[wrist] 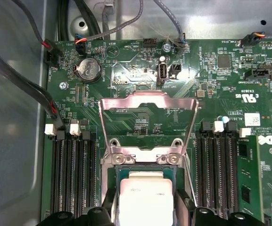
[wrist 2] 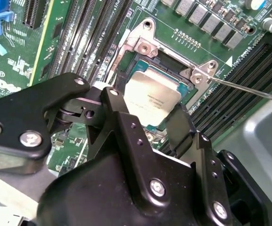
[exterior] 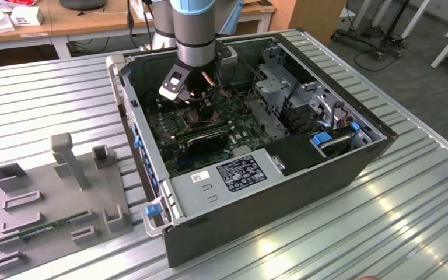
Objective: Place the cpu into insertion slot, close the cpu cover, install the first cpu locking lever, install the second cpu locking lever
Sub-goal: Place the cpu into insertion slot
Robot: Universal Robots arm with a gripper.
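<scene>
The cpu [wrist: 146, 197] [wrist 2: 152, 96], a flat square chip with a pale metal top, lies in the insertion slot [wrist: 145, 170] [wrist 2: 168, 63] on the green motherboard. My gripper [wrist: 147, 207] [wrist 2: 146, 104] [exterior: 195, 99] reaches down into the computer case, and its black fingers [wrist 2: 112, 99] are parted on either side of the chip, not gripping it. The cpu cover [wrist: 147, 101], a silvery frame with a large window, stands swung up from its hinge [wrist: 145, 157] at the socket's edge. A thin locking lever [wrist 2: 249, 89] sticks out as a wire rod beside the socket.
Long black memory slots [wrist: 72, 179] [wrist: 218, 169] flank the socket on both sides. Cables [wrist: 41, 94] run along the case wall. A metal drive cage [exterior: 275, 87] stands in the open tower case [exterior: 247, 169]. On the exterior view's left, a grey fixture [exterior: 53, 204] sits on the slatted table.
</scene>
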